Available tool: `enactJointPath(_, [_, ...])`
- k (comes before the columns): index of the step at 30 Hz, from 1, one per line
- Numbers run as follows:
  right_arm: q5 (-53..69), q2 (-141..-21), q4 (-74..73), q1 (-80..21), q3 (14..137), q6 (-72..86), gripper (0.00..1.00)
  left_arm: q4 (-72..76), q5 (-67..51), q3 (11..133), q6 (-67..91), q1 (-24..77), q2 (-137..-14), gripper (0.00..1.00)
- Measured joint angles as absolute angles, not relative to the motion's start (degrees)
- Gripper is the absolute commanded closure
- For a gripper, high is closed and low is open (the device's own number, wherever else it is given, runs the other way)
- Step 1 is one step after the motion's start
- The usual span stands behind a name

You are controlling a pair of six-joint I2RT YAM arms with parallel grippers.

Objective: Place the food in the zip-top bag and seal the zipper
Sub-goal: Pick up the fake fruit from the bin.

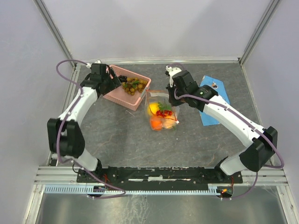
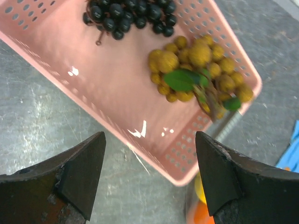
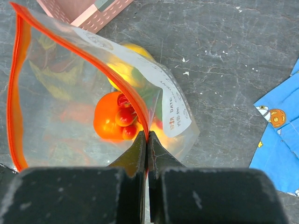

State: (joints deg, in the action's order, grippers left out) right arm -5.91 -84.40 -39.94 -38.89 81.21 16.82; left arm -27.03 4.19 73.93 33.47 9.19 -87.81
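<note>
Two grape bunches (image 2: 201, 74) in basket (image 2: 84, 88), beyond left end effector (image 2: 149, 137)

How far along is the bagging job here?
Done: a lemon, orange fruit and cherries sit inside the zip-top bag. In hand: the right tool is shut on the bag's rim, holding its mouth open; the left tool hangs open over the pink basket. Left: the brownish-green grape bunch and a dark bunch lie in the basket, and the zipper is unsealed.
</note>
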Motion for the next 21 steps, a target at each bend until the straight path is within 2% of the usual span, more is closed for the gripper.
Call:
enactJointPath(6, [-4.10, -85.36, -39.83, -38.89, 81.30, 16.34, 0.98, -27.29, 4.45, 84.29, 30.63, 5.67, -102.35, 0.16])
enactJointPath(15, [-3.42, -85.36, -39.81, -38.89, 81.30, 15.92, 0.98, -30.76, 1.34, 106.32, 8.19, 3.86, -118.61, 0.15])
enactJointPath(21, [-3.40, -85.36, -39.97, -38.89, 81.30, 16.03, 0.98, -36.58, -2.24, 113.71, -5.82, 3.84, -127.61, 0.15])
